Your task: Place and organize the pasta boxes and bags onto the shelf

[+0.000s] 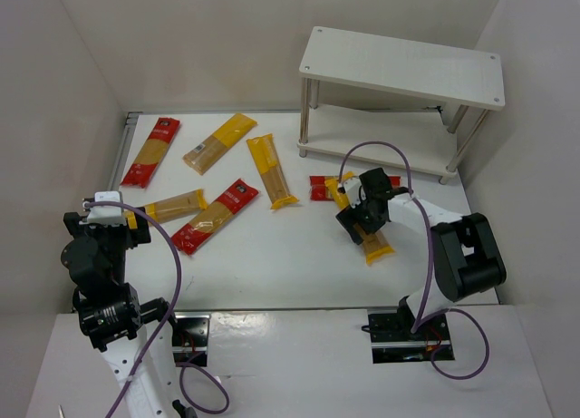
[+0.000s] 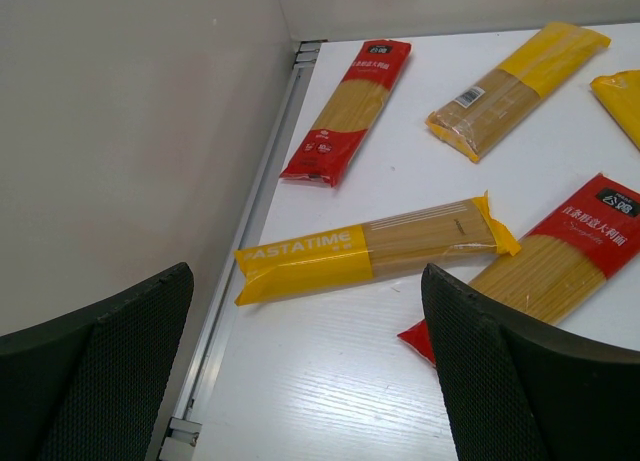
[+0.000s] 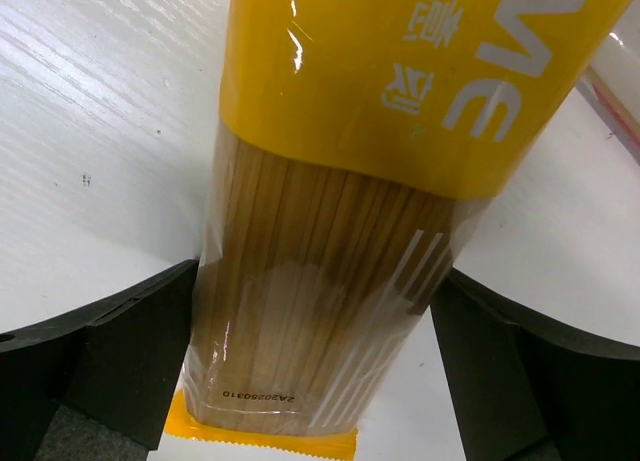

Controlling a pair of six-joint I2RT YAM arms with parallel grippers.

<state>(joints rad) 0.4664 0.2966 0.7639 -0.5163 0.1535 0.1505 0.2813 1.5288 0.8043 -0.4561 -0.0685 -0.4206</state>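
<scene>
— Yellow plastic film, clear below the printed band, with pale strands showing through. Is that long flat spaghetti pack [image 3: 340, 81] the one at the right gripper [image 3: 318, 281]?
— Yes. Its black textured fingers [image 3: 130, 351] sit beside both long edges. How hard they press on the film, if at all, I cannot tell. The pack's far end runs off the top of the right wrist view. Its near end shows a crimped yellow seal and a printed code.
— And from above?
— The gripper covers the pack's middle, so only the ends stick out over the white wood-grain table [image 1: 272, 273], in front of the white two-tier shelf [image 1: 403, 69]. I cannot tell whether the pack is lifted or lying flat. A short-looking red pack [image 1: 319, 188] lies just beside it, its middle hidden behind the gripper.
— The shelf?
— Flat rectangular boards on thin silver legs. The upper board hides only part of the lower one.
— The other packs?
— They are on the table's left half, well apart from the shelf. There is a red pack by the wall [image 1: 151, 151], two plain yellow packs [image 1: 220, 143], a red pack with Chinese lettering [image 2: 570, 251] and a yellow PASTATIME pack [image 2: 370, 246]. In the left wrist view one finger cuts off the lettered pack's corner.
— The left gripper [image 2: 305, 276]?
— Its fingers are spread wide, hanging over the table's left edge.
</scene>
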